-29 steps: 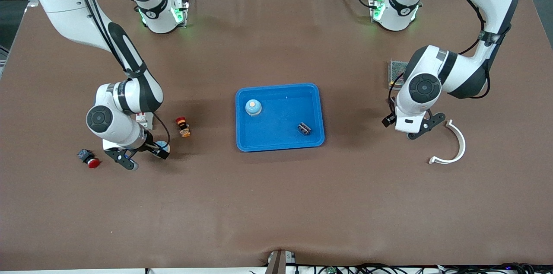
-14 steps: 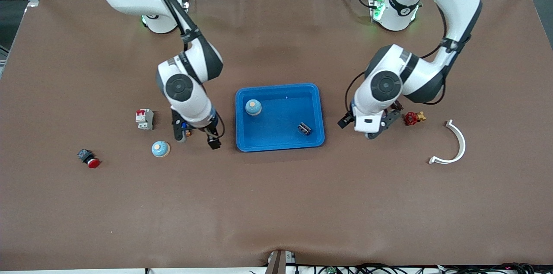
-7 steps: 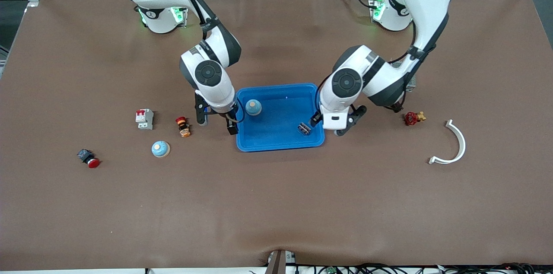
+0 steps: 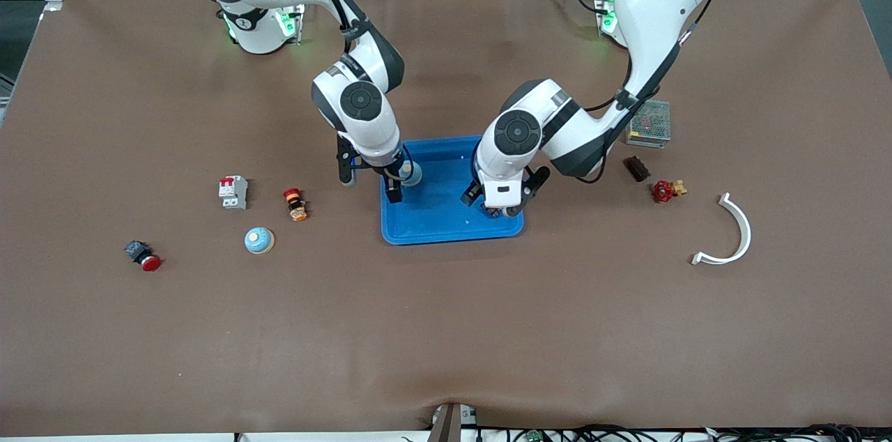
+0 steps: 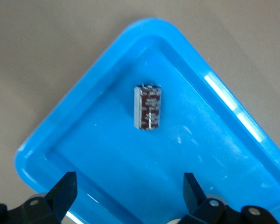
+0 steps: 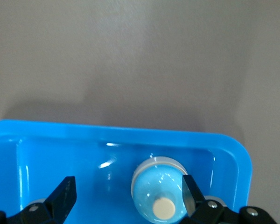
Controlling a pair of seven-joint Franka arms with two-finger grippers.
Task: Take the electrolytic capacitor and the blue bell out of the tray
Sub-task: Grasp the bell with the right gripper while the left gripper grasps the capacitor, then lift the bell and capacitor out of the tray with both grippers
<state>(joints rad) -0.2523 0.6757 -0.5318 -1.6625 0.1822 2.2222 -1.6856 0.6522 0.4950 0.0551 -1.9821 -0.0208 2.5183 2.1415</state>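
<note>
A blue tray [image 4: 446, 238] lies mid-table. In it stands a light-blue bell [image 4: 413, 174] with a cream button, at the corner toward the right arm. My right gripper [image 4: 369, 180] hangs open over that end. In the right wrist view the bell [image 6: 159, 191] sits by one finger of that gripper [image 6: 127, 196]. A dark brown capacitor [image 5: 147, 107] lies flat on the tray floor [image 5: 214, 140]. My left gripper [image 5: 128, 193] is open and empty just short of it. In the front view the left gripper [image 4: 503, 199] covers most of the capacitor.
Toward the right arm's end lie a second blue bell [image 4: 258, 240], a white and red breaker [image 4: 233, 192], an orange button [image 4: 296, 204] and a red push button [image 4: 143, 256]. Toward the left arm's end: a brown block [image 4: 635, 168], red valve [image 4: 665, 190], white curved piece [image 4: 732, 233], mesh box [image 4: 649, 123].
Both arms have swung in from the table's ends to over the tray. Both grippers stayed open and empty. The bell and the capacitor in the tray have not moved.
</note>
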